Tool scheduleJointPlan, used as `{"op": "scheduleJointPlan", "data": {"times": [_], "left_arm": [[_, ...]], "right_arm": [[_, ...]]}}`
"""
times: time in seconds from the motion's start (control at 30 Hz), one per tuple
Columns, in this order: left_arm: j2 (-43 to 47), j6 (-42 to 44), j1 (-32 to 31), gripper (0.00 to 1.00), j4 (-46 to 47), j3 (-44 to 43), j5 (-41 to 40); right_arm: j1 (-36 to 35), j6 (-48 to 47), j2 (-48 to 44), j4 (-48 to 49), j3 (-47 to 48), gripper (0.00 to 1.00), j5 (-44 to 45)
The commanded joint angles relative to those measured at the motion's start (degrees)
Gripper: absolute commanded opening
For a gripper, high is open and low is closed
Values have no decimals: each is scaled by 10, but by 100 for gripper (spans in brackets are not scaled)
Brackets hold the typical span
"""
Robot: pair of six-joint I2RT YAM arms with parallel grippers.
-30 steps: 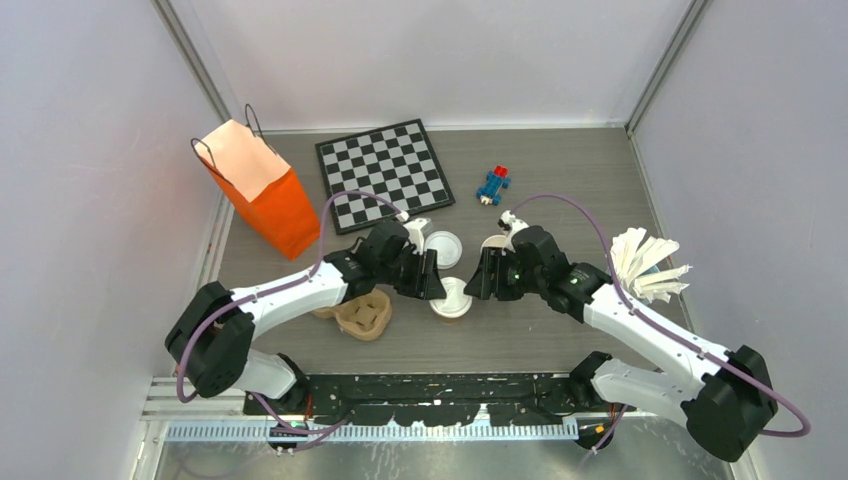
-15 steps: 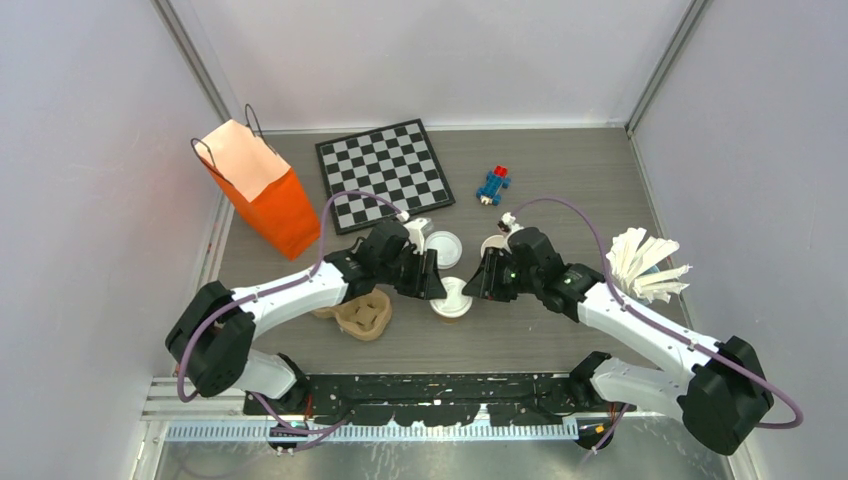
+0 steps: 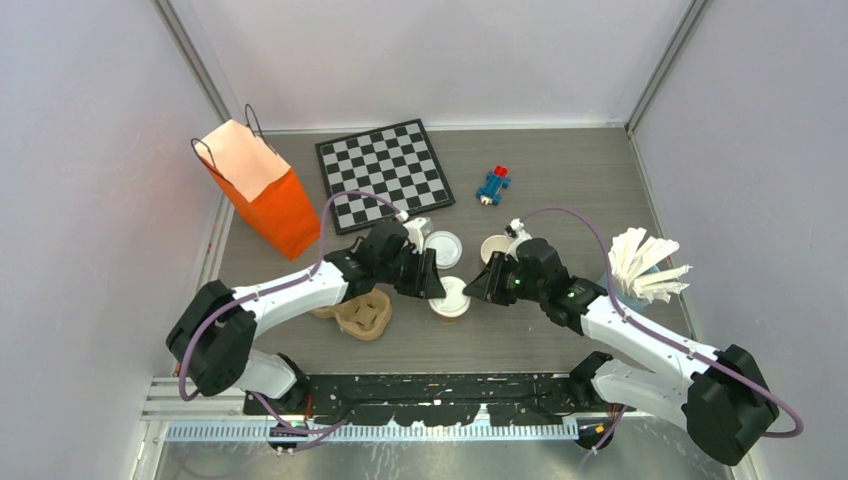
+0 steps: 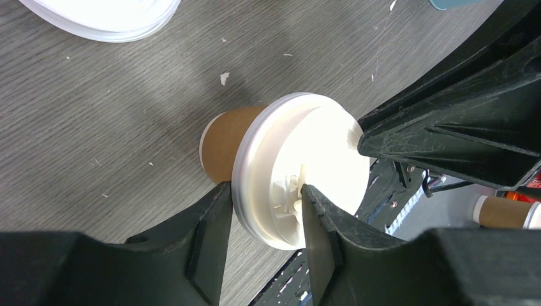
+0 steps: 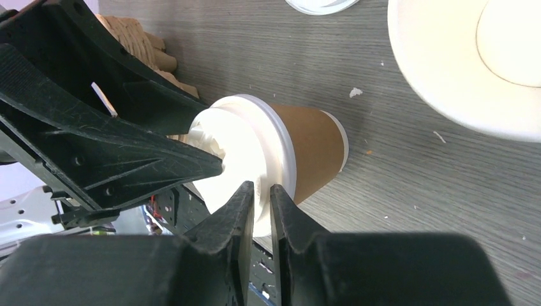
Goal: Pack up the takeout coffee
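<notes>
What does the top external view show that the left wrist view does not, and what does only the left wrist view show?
Only the top external view: the orange paper bag, the chessboard, the toy block figure and the moulded-pulp cup tray. Only the left wrist view: the lid's raised spout between the fingers of the left gripper, and white crumbs on the table. Both: the lidded kraft cup, with the left gripper and the right gripper at its lid.
</notes>
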State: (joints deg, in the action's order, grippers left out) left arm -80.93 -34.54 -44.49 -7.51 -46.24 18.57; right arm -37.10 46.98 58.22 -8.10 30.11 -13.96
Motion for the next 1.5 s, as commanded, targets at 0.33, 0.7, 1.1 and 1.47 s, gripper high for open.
{"op": "scheduleJointPlan", "data": {"times": [0.33, 0.7, 1.1, 1.47], "left_arm": [[-18, -9, 0, 44, -5, 37, -27], [11, -95, -23, 39, -14, 47, -30], [-4, -90, -25, 39, -32, 36, -56], [4, -88, -25, 39, -33, 43, -63]], "right_arm": [[-5, 30, 7, -10, -110, 19, 29], [-5, 17, -18, -33, -27, 27, 26], [-4, 137, -139, -58, -33, 54, 41], [-5, 176, -91, 27, -67, 51, 2]]}}
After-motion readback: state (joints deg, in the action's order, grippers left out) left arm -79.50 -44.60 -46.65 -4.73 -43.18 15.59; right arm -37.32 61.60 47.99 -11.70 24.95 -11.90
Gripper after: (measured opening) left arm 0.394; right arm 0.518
